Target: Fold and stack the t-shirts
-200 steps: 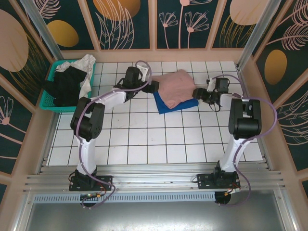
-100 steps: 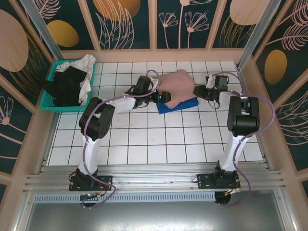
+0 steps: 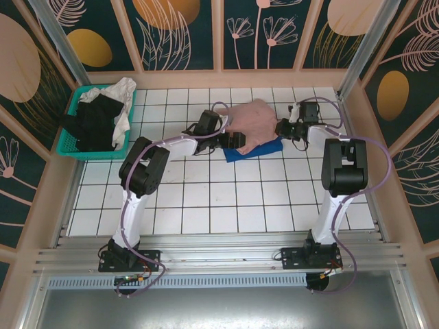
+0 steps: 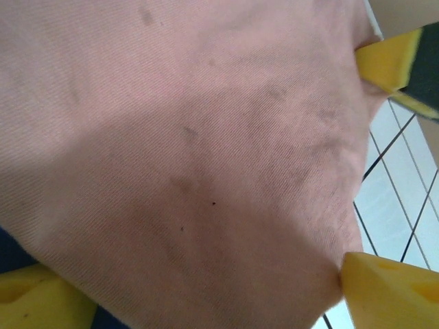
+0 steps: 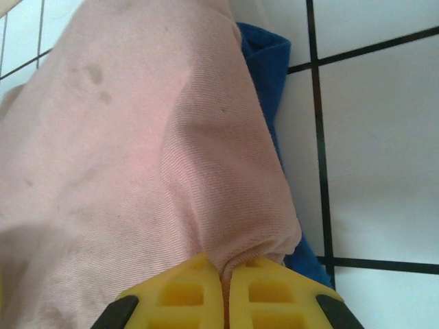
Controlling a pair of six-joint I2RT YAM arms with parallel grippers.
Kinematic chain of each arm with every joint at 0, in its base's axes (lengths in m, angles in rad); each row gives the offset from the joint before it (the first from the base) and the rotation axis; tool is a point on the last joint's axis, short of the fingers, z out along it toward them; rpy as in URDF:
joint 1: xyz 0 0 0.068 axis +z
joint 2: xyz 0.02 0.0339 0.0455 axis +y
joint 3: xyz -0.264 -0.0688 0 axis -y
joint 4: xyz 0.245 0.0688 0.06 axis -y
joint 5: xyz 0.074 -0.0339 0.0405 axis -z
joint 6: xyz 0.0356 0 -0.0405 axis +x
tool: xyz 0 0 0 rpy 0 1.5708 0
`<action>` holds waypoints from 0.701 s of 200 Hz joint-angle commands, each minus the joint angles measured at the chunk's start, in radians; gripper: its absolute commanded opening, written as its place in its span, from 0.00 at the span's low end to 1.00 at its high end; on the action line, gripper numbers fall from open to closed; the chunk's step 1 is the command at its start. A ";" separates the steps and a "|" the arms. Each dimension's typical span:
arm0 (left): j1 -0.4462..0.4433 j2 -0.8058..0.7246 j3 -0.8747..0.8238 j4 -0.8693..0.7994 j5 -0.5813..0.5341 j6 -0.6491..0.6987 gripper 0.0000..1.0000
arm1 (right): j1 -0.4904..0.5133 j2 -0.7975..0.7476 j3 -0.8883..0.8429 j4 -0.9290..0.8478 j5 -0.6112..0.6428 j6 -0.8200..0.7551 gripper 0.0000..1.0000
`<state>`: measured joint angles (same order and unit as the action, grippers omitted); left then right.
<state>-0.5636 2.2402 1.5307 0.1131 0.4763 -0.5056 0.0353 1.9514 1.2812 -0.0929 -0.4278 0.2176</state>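
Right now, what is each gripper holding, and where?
Right gripper pinches the pink t-shirt by an edge fold; left gripper is open against its opposite edge.

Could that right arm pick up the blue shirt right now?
Probably not. The right tool is shut on the edge of the pink shirt, and that shirt lies over the blue shirt, leaving just a strip along its side bare. It would likely have to let go first.

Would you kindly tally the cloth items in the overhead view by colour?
Pink t-shirt: 1
Blue t-shirt: 1
Black cloth, heaped in the basket: 1
White cloth, same basket: 1
Total: 4
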 commanded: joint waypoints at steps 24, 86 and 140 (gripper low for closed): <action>-0.009 0.032 0.074 -0.039 0.024 -0.020 0.56 | 0.022 -0.112 0.035 -0.045 0.009 0.062 0.03; 0.030 -0.055 0.051 -0.072 0.026 -0.010 0.19 | 0.018 -0.182 0.025 -0.108 0.036 0.116 0.01; 0.067 -0.092 -0.008 -0.041 0.045 -0.034 0.17 | 0.021 -0.257 -0.084 -0.100 0.039 0.157 0.01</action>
<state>-0.5114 2.1933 1.5295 0.0582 0.4980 -0.5289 0.0490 1.7454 1.2331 -0.1844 -0.3996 0.3450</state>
